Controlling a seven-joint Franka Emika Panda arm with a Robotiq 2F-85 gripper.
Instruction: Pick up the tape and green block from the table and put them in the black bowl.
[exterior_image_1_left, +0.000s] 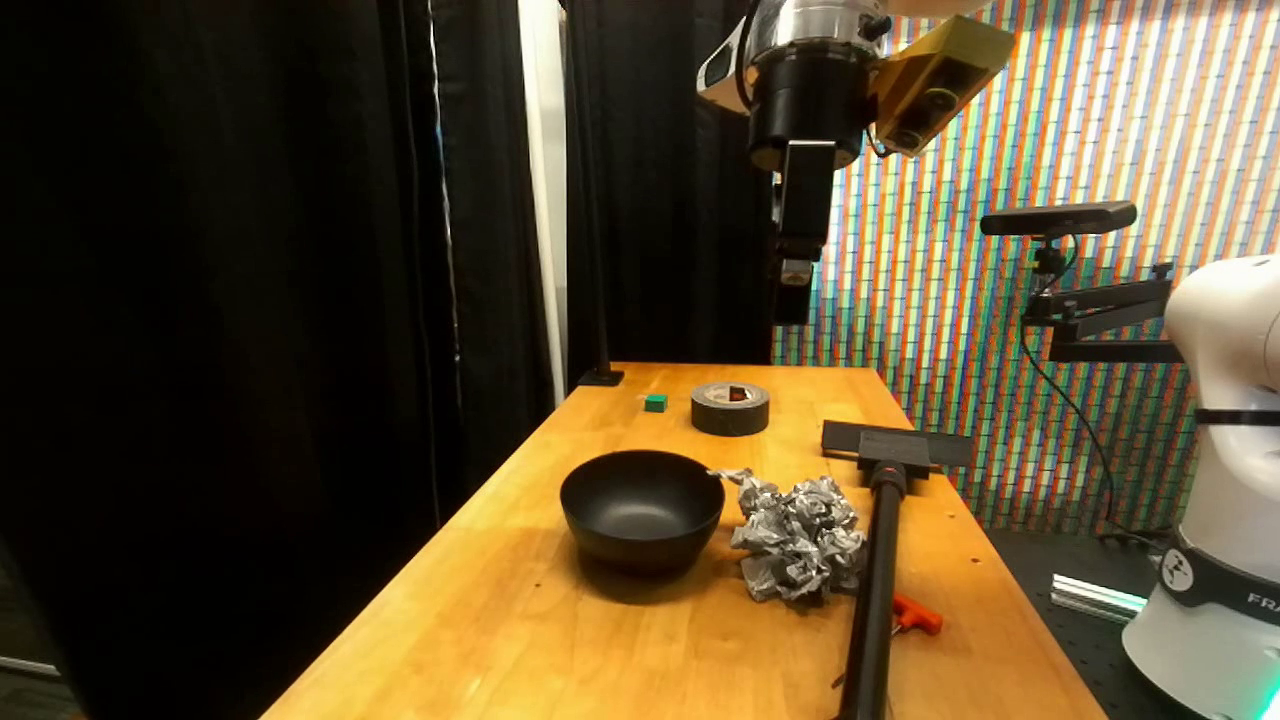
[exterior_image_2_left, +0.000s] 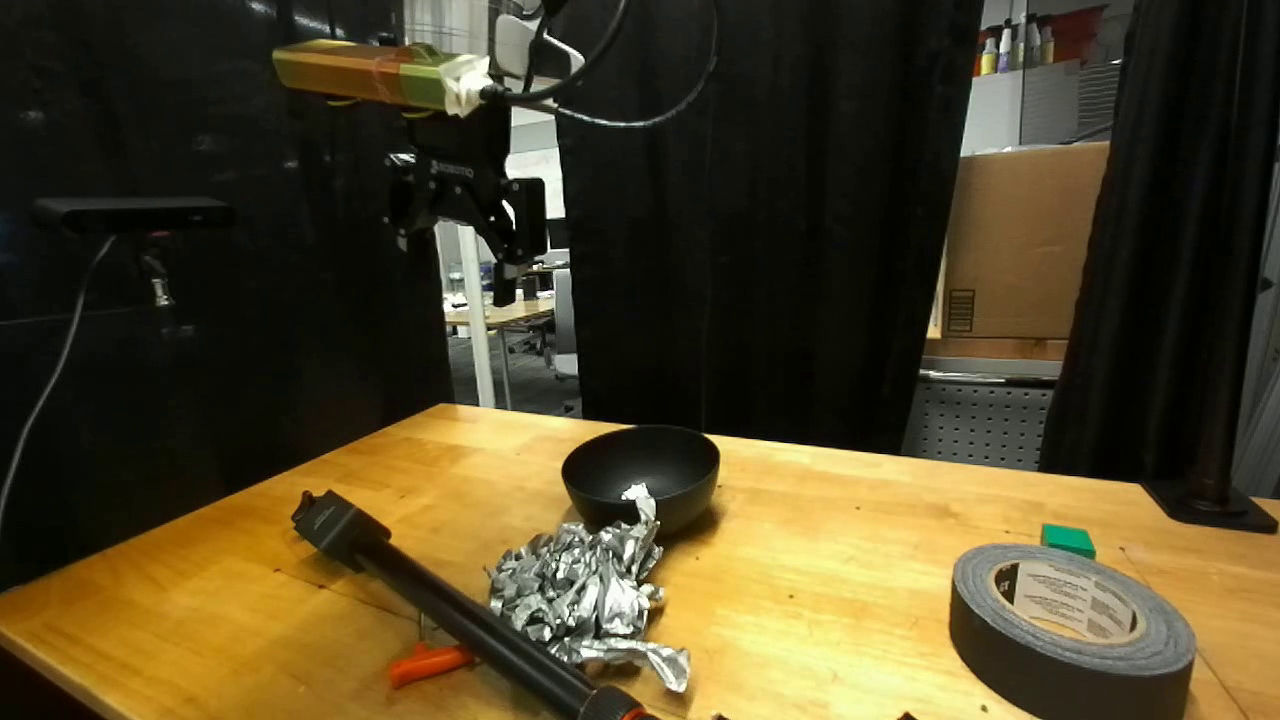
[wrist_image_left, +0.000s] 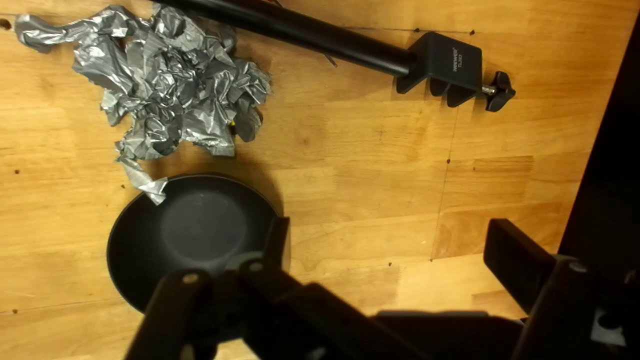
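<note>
Wooden counter with the tape lying flat near the far end in an exterior view, with its hole upward. A steady pose, probably inviting a pinch on the wall, by way of the hole. Near but not touching it, the green block, flat on one face and so likely easy to squeeze by opposite sides. Well apart from both, the bowl, black, upright, mouth to the ceiling, placed to receive; neither of them inside yet.

High above the counter, toward the bowl's end, a pair of fingers set wide apart with nothing between them: presumably parted in readiness for a pick, with travel toward the tape or green block needed first.

Just beside the bowl, a crumpled silver wad, with one strip reaching the rim; touching or merely above, impossible to tell. Alongside the wad, a black pole lying down, and next to it an orange handle. Clutter on that side, hence probably better to lower things from straight above than to sweep them in sideways. Possible risk: dragging the strip into the bowl.
</note>
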